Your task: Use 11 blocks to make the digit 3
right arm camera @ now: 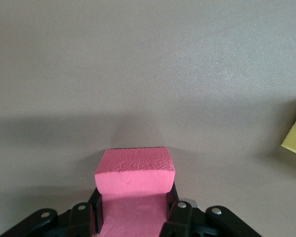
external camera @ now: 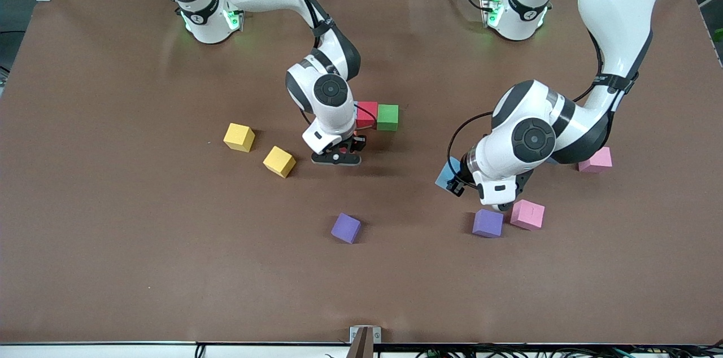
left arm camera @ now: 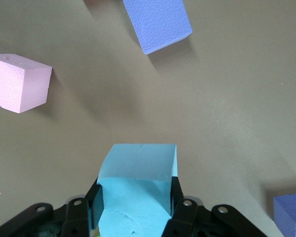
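My right gripper (external camera: 339, 150) (right arm camera: 135, 207) is shut on a reddish-pink block (right arm camera: 134, 170) near the table's middle, beside a red block (external camera: 367, 113) and a green block (external camera: 387, 117) that touch side by side. My left gripper (external camera: 453, 184) (left arm camera: 136, 197) is shut on a light blue block (external camera: 448, 175) (left arm camera: 138, 173) toward the left arm's end, over bare table. Close to it lie a purple block (external camera: 488, 223) and a pink block (external camera: 527, 214). No figure of the digit 3 shows.
Two yellow blocks (external camera: 239, 137) (external camera: 279, 161) lie toward the right arm's end. A lone purple block (external camera: 345, 227) sits nearer the front camera. Another pink block (external camera: 596, 160) is partly hidden by the left arm. The left wrist view shows a purple block (left arm camera: 158, 22) and a pink one (left arm camera: 17, 81).
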Tool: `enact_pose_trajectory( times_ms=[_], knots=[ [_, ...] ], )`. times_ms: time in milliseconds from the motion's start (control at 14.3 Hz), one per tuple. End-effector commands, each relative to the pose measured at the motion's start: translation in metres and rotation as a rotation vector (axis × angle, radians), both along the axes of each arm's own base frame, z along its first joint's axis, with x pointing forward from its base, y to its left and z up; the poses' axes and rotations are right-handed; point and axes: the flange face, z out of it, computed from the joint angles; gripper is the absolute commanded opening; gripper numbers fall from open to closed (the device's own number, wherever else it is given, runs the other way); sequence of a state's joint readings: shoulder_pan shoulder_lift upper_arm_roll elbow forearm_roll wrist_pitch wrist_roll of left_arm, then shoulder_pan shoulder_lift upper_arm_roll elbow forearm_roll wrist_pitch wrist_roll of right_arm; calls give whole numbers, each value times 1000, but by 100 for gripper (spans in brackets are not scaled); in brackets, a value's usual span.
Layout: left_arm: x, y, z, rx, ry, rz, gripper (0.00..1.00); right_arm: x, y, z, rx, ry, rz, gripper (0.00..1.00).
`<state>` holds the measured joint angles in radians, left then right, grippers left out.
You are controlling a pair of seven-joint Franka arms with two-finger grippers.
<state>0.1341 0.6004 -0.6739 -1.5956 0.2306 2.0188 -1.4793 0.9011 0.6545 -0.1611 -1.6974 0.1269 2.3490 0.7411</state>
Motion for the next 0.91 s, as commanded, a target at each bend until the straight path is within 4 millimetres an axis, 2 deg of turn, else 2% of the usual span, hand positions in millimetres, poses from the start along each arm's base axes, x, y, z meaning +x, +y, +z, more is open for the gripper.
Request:
enact_pose_trajectory(
  times_ms=[0,489,838],
  knots=[
    [0,4,11,26,-12,-9,18,-9,-1,2,-8,-18,-4,0],
    [1,4,15,27,-19,13,18,-9,0,-2,-15,-26,7,0],
    [2,3,20,25,-27,14,18,-9,0,-5,-16,-27,8,5]
  ],
)
